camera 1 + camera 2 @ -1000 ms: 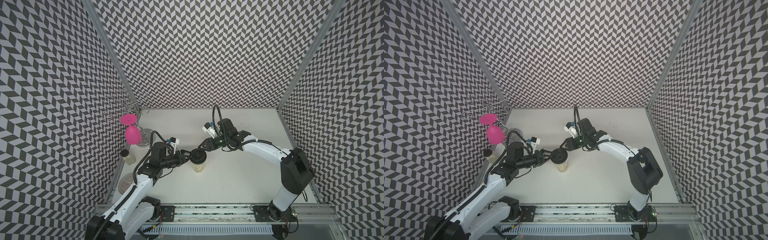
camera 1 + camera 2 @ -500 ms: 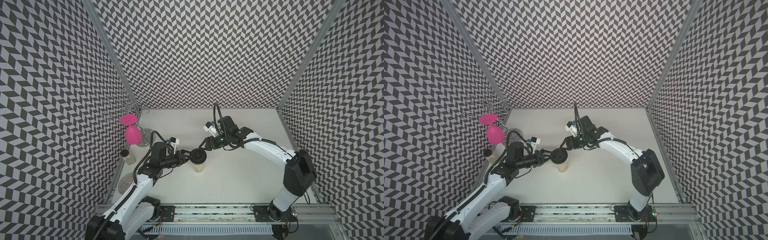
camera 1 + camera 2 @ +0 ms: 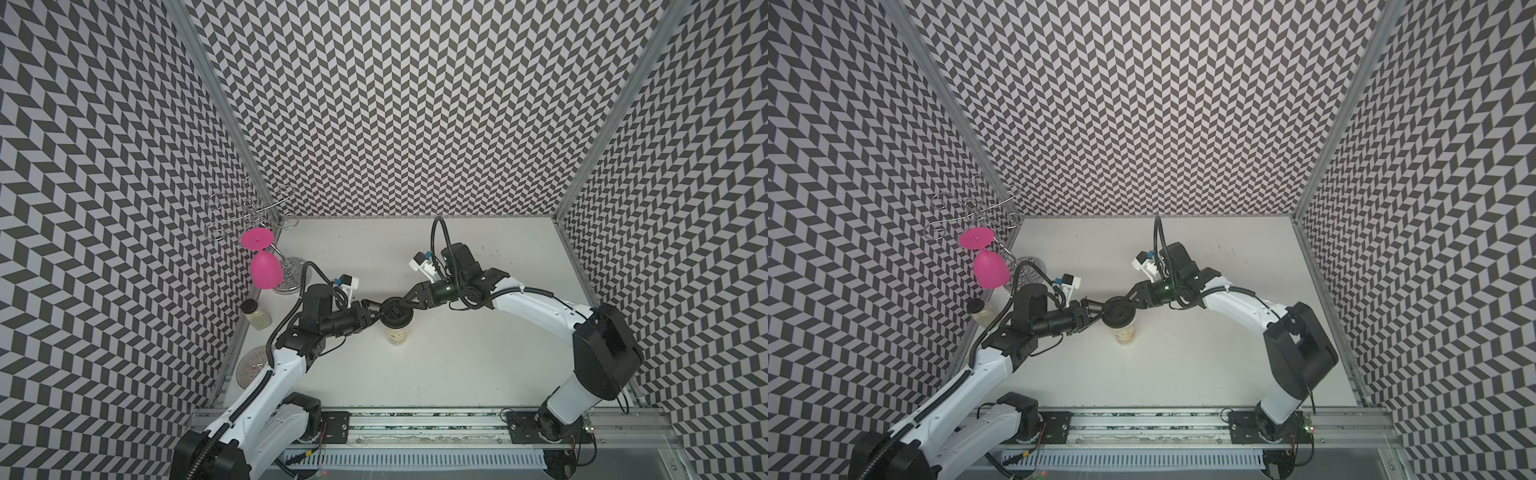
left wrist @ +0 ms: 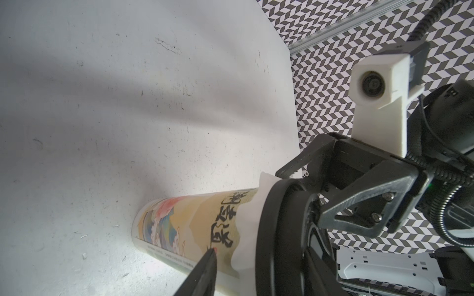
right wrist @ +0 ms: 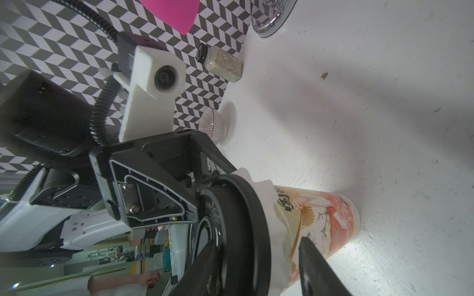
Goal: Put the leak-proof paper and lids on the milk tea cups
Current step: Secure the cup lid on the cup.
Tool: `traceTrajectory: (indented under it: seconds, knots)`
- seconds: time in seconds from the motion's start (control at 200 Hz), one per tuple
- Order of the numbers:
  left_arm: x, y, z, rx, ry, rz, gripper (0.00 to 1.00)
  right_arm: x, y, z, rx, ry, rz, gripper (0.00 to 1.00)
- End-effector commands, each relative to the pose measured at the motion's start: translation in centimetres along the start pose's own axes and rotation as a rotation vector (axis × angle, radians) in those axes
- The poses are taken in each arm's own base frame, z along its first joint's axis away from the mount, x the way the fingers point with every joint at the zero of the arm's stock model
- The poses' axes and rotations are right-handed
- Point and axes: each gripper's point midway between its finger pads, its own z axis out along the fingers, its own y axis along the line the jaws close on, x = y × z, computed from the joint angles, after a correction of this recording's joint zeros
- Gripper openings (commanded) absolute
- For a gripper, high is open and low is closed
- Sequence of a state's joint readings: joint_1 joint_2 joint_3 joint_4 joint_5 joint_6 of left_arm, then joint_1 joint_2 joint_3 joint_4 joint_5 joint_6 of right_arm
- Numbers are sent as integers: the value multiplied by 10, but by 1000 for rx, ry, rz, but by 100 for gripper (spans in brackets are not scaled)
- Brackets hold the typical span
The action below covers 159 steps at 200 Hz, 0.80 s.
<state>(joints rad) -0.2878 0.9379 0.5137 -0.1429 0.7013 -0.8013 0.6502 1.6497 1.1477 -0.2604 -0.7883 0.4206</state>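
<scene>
The paper (image 4: 247, 243) is already sat on the cup (image 3: 398, 334), lower middle of both top views. It's pinned under the black lid (image 3: 395, 318), with a wavy white collar left poking out below it. Over the last second the right gripper (image 3: 406, 308) has been eased in toward the lid, while the left gripper (image 3: 376, 315) hasn't been shifted. So the job looks basically done, with only pressing remaining. Both jaws are seen half-spread astride the lid's edge; an actual clamp can't be told.

Lid (image 3: 397, 318) sits on paper (image 4: 246, 223), paper on cup (image 3: 398, 335).
</scene>
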Motion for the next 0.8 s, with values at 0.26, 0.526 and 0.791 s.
traceTrajectory:
  seconds: [0.26, 0.526, 0.791]
  knots:
    - [35, 57, 3, -192, 88, -119, 53, 34, -41, 7, 88, 64, 120, 49]
    - [35, 57, 3, -192, 88, -119, 53, -22, 25, -30, -10, -75, 17, 63]
    - [35, 56, 3, -191, 89, -119, 53, 8, 20, -45, -4, -75, 59, 58]
